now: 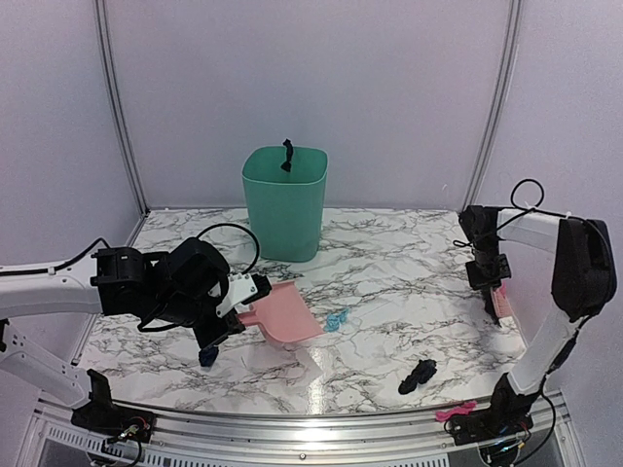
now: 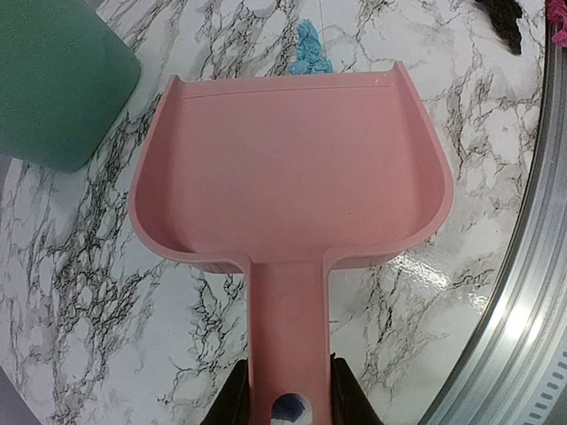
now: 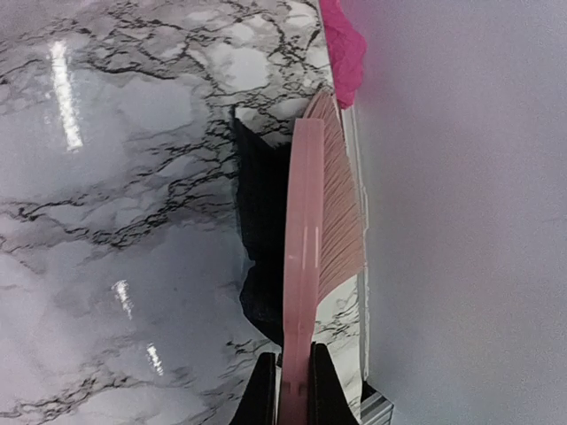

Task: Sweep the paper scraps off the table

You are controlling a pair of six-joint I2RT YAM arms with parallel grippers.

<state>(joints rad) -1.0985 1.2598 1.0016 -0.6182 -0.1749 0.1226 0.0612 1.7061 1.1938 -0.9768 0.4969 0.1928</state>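
Note:
My left gripper (image 1: 237, 313) (image 2: 285, 390) is shut on the handle of the pink dustpan (image 1: 284, 311) (image 2: 292, 168), which is held up empty above the marble table (image 1: 399, 263). A light-blue paper scrap (image 1: 337, 319) (image 2: 310, 46) lies just past the pan's open lip. A black scrap (image 1: 419, 375) (image 2: 505, 16) lies near the front right. A dark blue scrap (image 1: 207, 357) lies under the left wrist. My right gripper (image 1: 492, 284) (image 3: 292, 376) is shut on the pink brush (image 1: 501, 304) (image 3: 321, 221) at the table's right edge. A dark patch (image 3: 261, 221) beside the brush may be a scrap or shadow.
A green bin (image 1: 284, 199) (image 2: 53, 80) stands at the back centre with a black scrap (image 1: 287, 156) on its rim. A pink piece (image 1: 456, 411) (image 3: 341, 44) lies at the front right by the metal rail (image 1: 292, 423). White walls close in the right and back sides.

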